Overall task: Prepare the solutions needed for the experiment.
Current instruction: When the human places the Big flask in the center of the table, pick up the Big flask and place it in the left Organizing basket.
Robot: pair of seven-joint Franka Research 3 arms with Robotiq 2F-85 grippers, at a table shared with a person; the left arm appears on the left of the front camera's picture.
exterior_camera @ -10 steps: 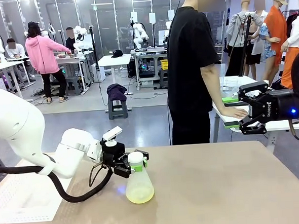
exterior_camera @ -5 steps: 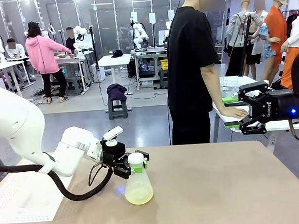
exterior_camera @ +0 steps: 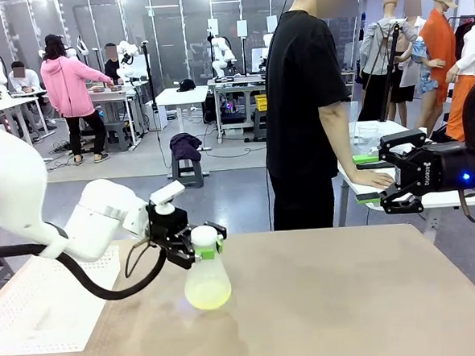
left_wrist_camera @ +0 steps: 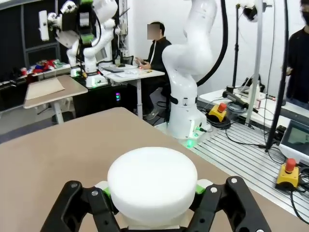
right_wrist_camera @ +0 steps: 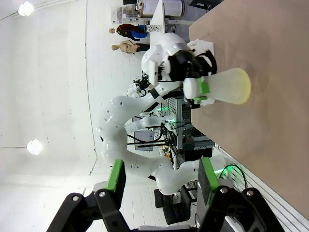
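The frosted conical flask (exterior_camera: pixel 207 283) hangs a little above the tan table (exterior_camera: pixel 350 300), with a small amount of pale yellow-green solution (exterior_camera: pixel 208 297) in its base and a white cap on top. My left gripper (exterior_camera: pixel 205 246) is shut on its narrow neck, green pads pressed to both sides. From above, the left wrist view has the white cap (left_wrist_camera: pixel 152 176) between my left gripper's fingers (left_wrist_camera: pixel 152 195). My right gripper (exterior_camera: pixel 376 177) hangs open off the table's far right, nothing between its fingers. The right wrist view looks past my open right gripper (right_wrist_camera: pixel 161 176) at the flask (right_wrist_camera: pixel 227 86) far off.
A person (exterior_camera: pixel 305 101) in black stands at the far side, one hand (exterior_camera: pixel 375 179) resting on a white side table close to my right gripper. A white perforated basket sits at the table's left end.
My left gripper has risen and moved left with the flask, which has left the table surface. The right arm has stayed still.
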